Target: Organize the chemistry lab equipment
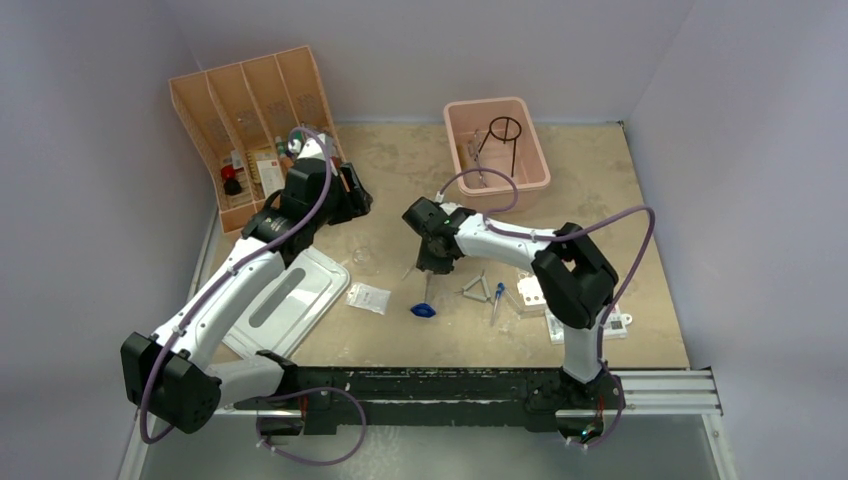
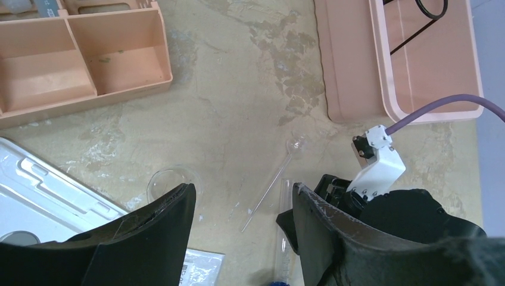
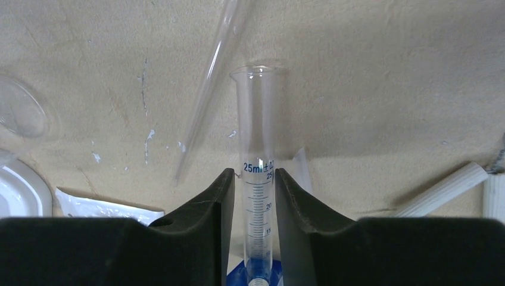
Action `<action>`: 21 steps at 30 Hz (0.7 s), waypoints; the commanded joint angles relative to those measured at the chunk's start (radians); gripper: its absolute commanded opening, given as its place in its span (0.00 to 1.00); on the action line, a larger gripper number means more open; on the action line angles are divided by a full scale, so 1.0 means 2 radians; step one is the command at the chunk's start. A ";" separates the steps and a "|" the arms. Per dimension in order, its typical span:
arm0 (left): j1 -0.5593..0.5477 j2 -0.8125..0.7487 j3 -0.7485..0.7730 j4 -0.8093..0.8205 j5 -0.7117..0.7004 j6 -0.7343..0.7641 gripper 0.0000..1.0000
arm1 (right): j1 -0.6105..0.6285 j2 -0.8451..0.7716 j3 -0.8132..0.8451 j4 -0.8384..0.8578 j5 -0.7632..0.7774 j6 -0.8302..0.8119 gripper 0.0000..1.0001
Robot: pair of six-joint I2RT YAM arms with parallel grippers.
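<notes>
2 tools over the table (image 2: 238, 89): left tool (image 2: 241, 192), jaws spread, above bare table beside the orange tray; right tool (image 3: 254, 179) flanks a measuring cylinder (image 3: 257, 119), whether clenched cannot be told.

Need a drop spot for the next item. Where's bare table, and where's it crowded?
Free: the table between the orange tray and pink tub; also the strip right of the tub. Crowded: front centre, around the measuring cylinder, packet, clay triangle, dropper and white lid.
</notes>
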 commanded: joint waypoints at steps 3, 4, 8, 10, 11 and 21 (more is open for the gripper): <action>0.001 -0.002 -0.002 0.010 -0.002 0.000 0.60 | 0.002 0.021 0.027 0.004 0.001 0.012 0.31; 0.001 -0.002 -0.002 0.009 -0.002 0.000 0.60 | 0.002 0.024 0.030 0.001 0.002 0.013 0.31; 0.001 -0.003 -0.004 0.007 -0.003 -0.001 0.60 | 0.001 0.027 0.029 0.000 0.005 0.016 0.29; 0.001 -0.002 -0.002 0.006 -0.003 -0.001 0.60 | 0.002 0.025 0.028 0.001 0.005 0.018 0.25; 0.001 -0.002 -0.002 0.006 -0.003 -0.002 0.60 | 0.001 0.021 0.027 0.002 0.005 0.018 0.23; 0.001 0.000 0.011 0.023 0.007 -0.014 0.60 | 0.001 -0.080 0.023 0.026 0.016 -0.019 0.18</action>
